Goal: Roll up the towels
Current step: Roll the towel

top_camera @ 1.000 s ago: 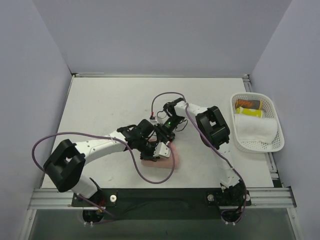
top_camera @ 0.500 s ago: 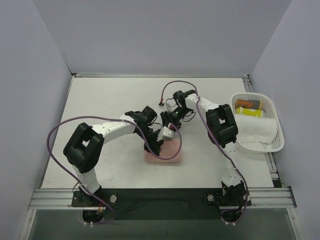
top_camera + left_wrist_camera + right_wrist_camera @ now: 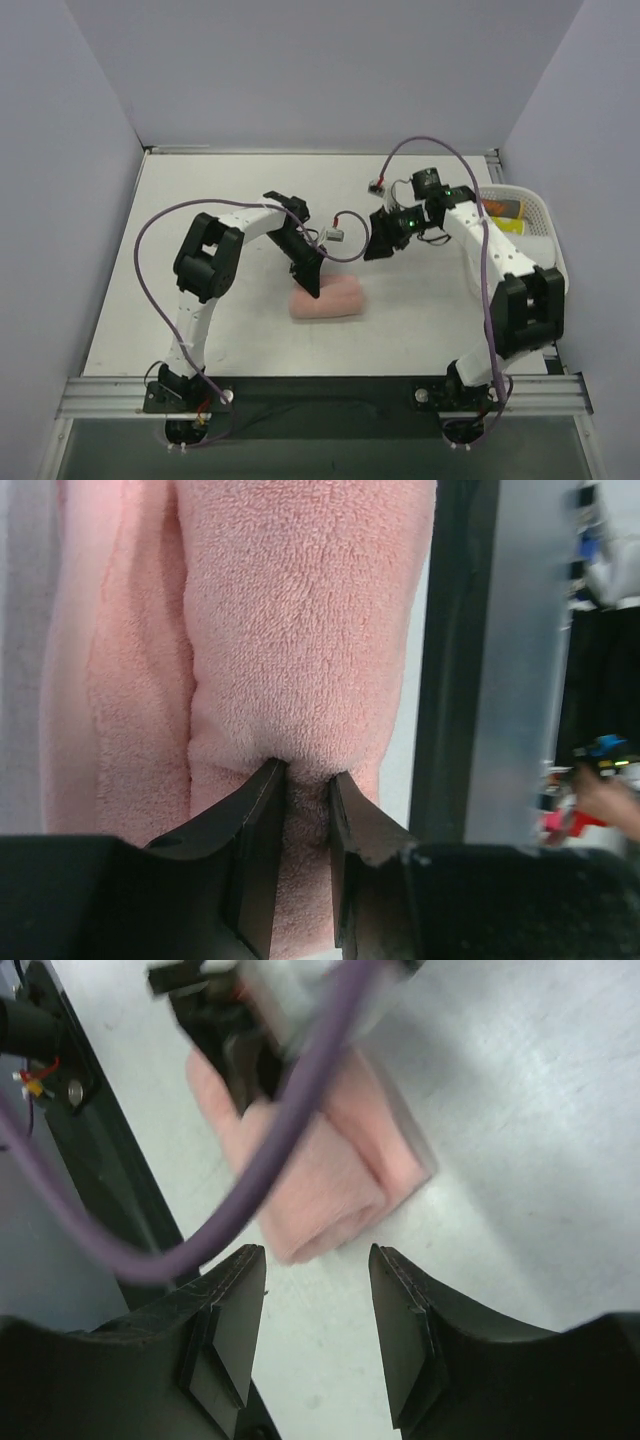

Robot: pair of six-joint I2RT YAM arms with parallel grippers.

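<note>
Pulls the right gripper [image 3: 375, 247] up and off to the right, away from the salmon-pink towel [image 3: 335, 300], jaws now parted and well clear of the cloth. Swings the left arm [image 3: 205, 262] in from the far left, leaving the left gripper [image 3: 312, 283] alone at the towel's left end, pinched on a fold. Uncovers the towel as 1 compact roll, no longer hidden under 2 grippers.

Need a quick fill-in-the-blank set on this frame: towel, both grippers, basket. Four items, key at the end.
1. The rolled towel on the table is ___ in colour.
2. The left gripper is ___ on a fold of that towel.
3. The right gripper hangs ___, holding nothing.
4. The mesh basket sits at the table's ___ edge.
Missing words: pink; shut; open; right.
</note>
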